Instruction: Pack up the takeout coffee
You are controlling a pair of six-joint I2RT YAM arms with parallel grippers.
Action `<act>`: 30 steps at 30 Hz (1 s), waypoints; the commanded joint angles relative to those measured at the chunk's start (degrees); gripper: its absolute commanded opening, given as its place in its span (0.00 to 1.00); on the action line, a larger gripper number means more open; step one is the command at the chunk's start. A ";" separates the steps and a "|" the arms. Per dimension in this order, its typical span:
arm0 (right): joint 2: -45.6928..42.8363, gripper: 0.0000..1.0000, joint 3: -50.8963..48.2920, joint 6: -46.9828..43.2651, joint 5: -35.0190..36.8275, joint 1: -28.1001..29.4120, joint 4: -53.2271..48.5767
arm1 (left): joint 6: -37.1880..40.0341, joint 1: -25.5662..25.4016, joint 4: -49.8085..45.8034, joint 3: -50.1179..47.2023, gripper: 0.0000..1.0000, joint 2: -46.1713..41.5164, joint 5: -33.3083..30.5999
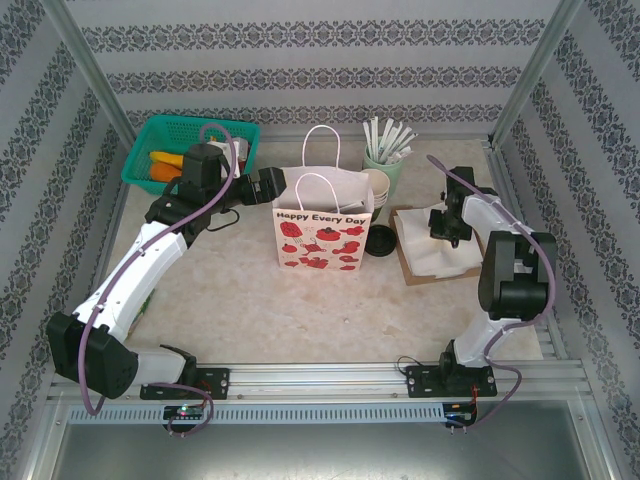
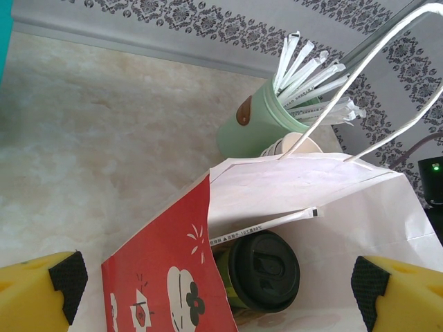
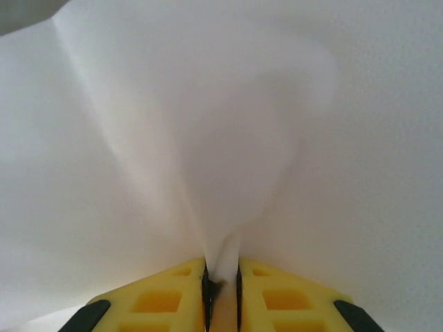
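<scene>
The left arm (image 1: 140, 265) reaches from its base up to the left side of the paper bag (image 1: 323, 238). Its left tool (image 1: 268, 186) sits at the bag's upper left edge and looks down into the opening. Its yellow fingers (image 2: 41, 290) stand wide apart with nothing between them.

The right arm (image 1: 500, 280) is folded at the elbow, to the right of the bag. The right tool (image 1: 448, 228) points down onto a pile of white paper (image 1: 440, 255). Its fingers (image 3: 277, 290) are pinched together on a raised fold of that white paper, and the sheet hides what lies beyond it.

The takeout coffee (image 2: 259, 271) stands inside the bag with its black lid up. The bag's red printed wall covers most of its green side.

One wrapped straw (image 2: 266, 227) lies in the bag just behind the lid. The bag has two white loop handles.

- Behind the bag's right corner stand one pale green holder (image 1: 385, 165) of white sticks and one stack of cream cups (image 1: 378, 187). The cups are too small to count.
- One round black thing (image 1: 380, 241) lies on the table (image 1: 250, 300) just right of the bag.
- One teal basket (image 1: 190, 150) sits behind and left of the bag, its contents partly hidden by the left arm.
</scene>
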 commanded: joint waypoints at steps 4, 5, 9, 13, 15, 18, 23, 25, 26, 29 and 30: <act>-3.76 0.17 0.72 -0.31 0.78 0.56 -1.81 | 0.46 0.03 1.26 -0.18 1.00 0.51 0.19; -3.90 0.16 0.85 -0.40 0.78 0.61 -2.06 | 0.47 -0.05 1.26 -0.09 1.00 0.60 0.22; -4.98 0.16 0.46 -0.53 0.58 0.56 -2.35 | 0.49 -0.02 1.26 -0.05 1.00 0.49 0.28; -5.79 0.13 0.41 -0.81 0.77 0.57 -2.93 | 0.58 0.04 1.08 0.00 1.00 0.34 0.35; -6.27 0.27 0.16 -0.87 1.21 0.64 -2.94 | 0.61 -0.02 1.09 0.06 1.00 0.35 0.36; -6.93 0.33 -0.30 -1.06 1.68 0.61 -2.80 | 0.64 0.04 1.09 0.15 1.00 0.34 0.36; -6.85 0.31 -0.93 -1.15 0.82 0.63 -2.78 | 0.72 0.05 1.00 0.17 1.00 0.22 0.45; -6.35 0.36 -1.03 -1.10 -0.13 0.65 -2.70 | 0.85 0.04 0.94 0.02 1.00 0.08 0.45; -6.03 0.41 -1.08 -1.02 -0.73 0.78 -2.62 | 0.92 -0.03 1.00 -0.21 1.00 -0.10 0.42; -4.56 0.48 -0.37 -1.01 -2.80 1.55 -2.10 | 1.13 -0.03 1.09 -0.53 1.00 -0.28 0.18; -3.96 0.50 0.13 -0.88 -3.09 1.98 -1.96 | 1.20 0.01 1.09 -0.45 1.00 -0.30 0.19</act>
